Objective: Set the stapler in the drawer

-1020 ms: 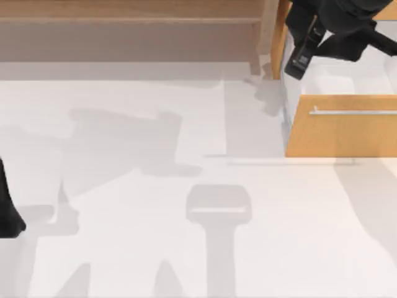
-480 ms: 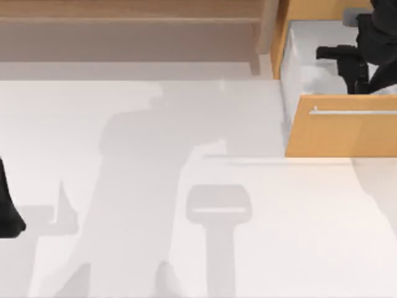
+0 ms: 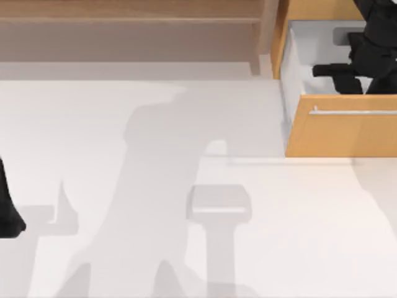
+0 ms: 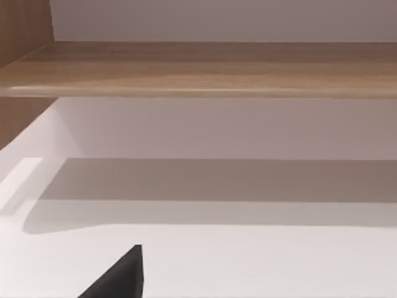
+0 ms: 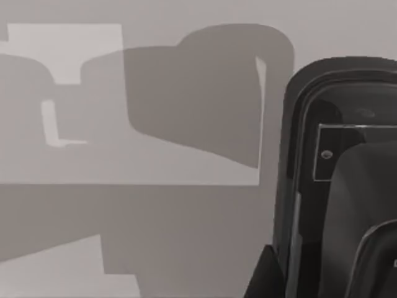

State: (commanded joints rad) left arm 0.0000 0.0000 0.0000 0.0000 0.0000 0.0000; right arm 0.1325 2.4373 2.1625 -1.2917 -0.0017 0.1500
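The drawer (image 3: 347, 133) stands pulled out at the table's right rear, with an orange-tan front, a silver bar handle (image 3: 353, 112) and white inner walls (image 3: 291, 68). My right gripper (image 3: 361, 69) reaches down inside it, shut on the small black stapler (image 3: 329, 71). The stapler lies roughly level, pointing toward the drawer's left wall, low over the drawer floor. In the right wrist view the stapler (image 5: 310, 186) is close up with its pale label (image 5: 347, 152) showing, over the grey drawer floor (image 5: 155, 211). My left arm (image 3: 7, 208) is parked at the table's left edge.
A brown wooden shelf unit (image 3: 130, 28) runs along the back, its side post (image 3: 268, 31) right next to the drawer. The left wrist view faces that shelf board (image 4: 205, 71). The white tabletop (image 3: 186, 155) carries only shadows.
My right gripper carried the stapler from above the drawer's left rear corner to over the drawer, then lowered it inside. The stapler turned from upright to roughly level. The left arm stayed still.
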